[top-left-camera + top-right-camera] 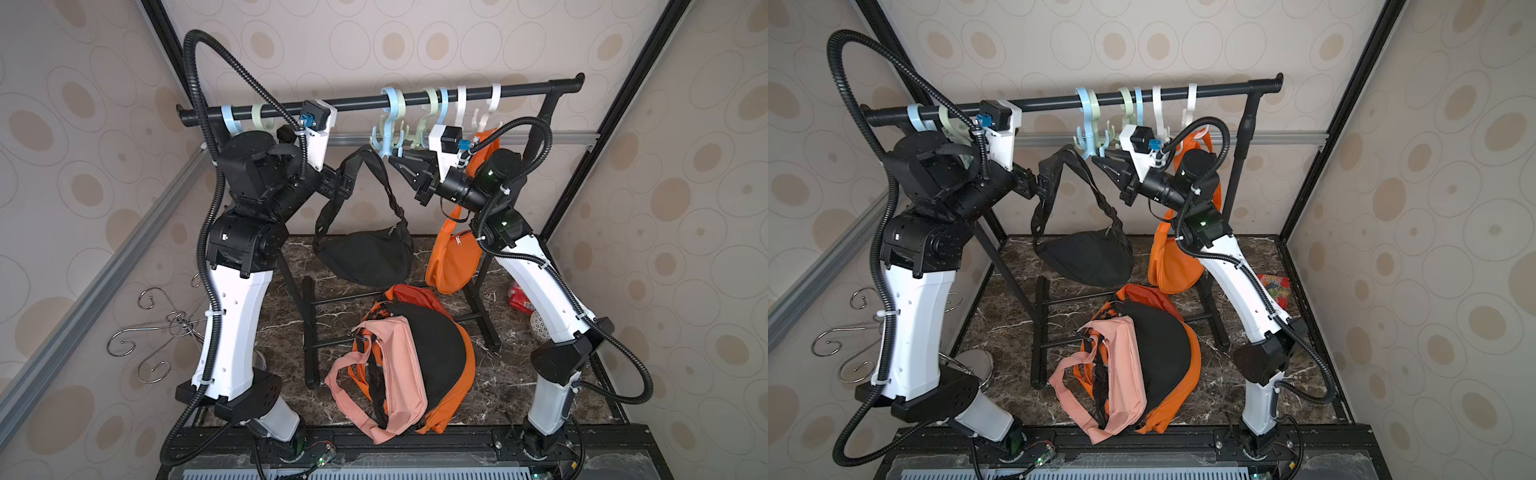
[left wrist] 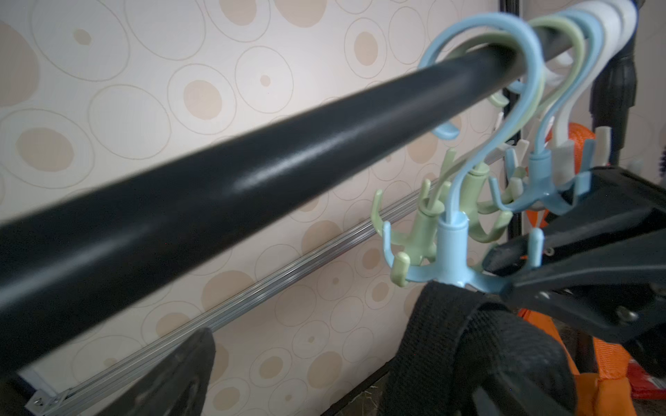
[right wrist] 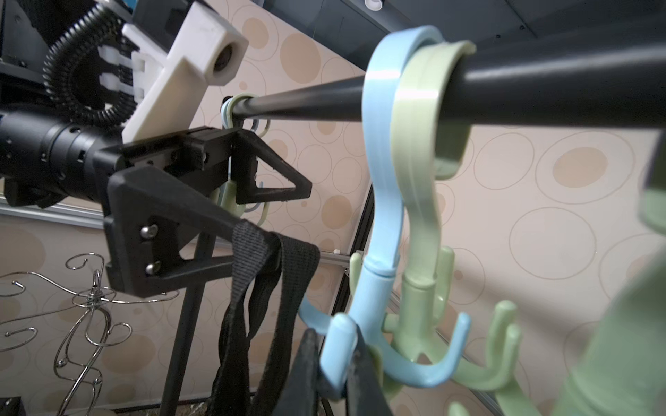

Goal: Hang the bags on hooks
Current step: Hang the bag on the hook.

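The left gripper (image 3: 288, 219) stands wide open and clamps nothing. The black bag's strap (image 3: 259, 245) is simply draped over its lower finger (image 3: 180, 230), so that finger alone carries the load. The right gripper (image 1: 395, 161) is pinched shut on one prong (image 3: 340, 331) of the blue multi-prong hook (image 3: 383, 180), apparently steadying the hook where it dangles from the rail (image 1: 361, 99). The top of the strap sits right under the hook's base, just below the rail's middle, and the black bag (image 1: 365, 257) hangs free beneath it, clear of the marble tabletop (image 1: 503, 374). The lift and the approach look done. The hooking itself is not: no view shows the strap seated over a prong, though the wrist views leave its exact contact with the hook's underside unclear. I judge that what remains is to slip the loop over a prong, let the hook take the weight, draw the finger out and release the prong. Toward the rail's right end, an orange bag (image 1: 453, 262) hangs below a white hook (image 1: 494, 99). A pink bag (image 1: 395, 365) and others lie heaped on the tabletop below the rail.
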`<state>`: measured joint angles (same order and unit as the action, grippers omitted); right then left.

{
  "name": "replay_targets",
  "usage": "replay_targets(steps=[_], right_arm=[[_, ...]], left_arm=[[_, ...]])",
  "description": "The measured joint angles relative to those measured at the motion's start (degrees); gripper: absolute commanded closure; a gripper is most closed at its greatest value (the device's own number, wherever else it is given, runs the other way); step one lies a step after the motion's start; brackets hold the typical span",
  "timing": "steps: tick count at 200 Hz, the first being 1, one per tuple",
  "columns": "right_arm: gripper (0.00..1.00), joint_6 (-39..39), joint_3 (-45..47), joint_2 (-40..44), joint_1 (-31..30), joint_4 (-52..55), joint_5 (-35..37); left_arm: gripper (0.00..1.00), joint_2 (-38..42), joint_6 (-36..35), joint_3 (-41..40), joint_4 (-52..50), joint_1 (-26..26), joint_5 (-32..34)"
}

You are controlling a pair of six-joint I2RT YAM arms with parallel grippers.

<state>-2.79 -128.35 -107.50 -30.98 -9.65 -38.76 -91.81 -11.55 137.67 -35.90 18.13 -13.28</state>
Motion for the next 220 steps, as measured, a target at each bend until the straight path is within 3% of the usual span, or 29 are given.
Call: replay_targets(steps=[65, 144, 220], right_arm=[[1.0, 2.3, 0.0, -0.2, 0.8, -1.2, -2.4], [1.0, -5.8, 0.2, -0.2, -0.6, 1.1, -3.3], [1.0, -1.0, 1.5, -0.2, 0.1, -3.4, -7.8]], left_arm=[[0.0, -0.9, 1.9, 0.7, -0.1, -1.3, -2.9], [0.0, -2.2, 2.8, 4.0, 0.2, -1.3, -2.2], [0.0, -4.4, 2.4, 4.8, 0.2, -1.5, -0.3]])
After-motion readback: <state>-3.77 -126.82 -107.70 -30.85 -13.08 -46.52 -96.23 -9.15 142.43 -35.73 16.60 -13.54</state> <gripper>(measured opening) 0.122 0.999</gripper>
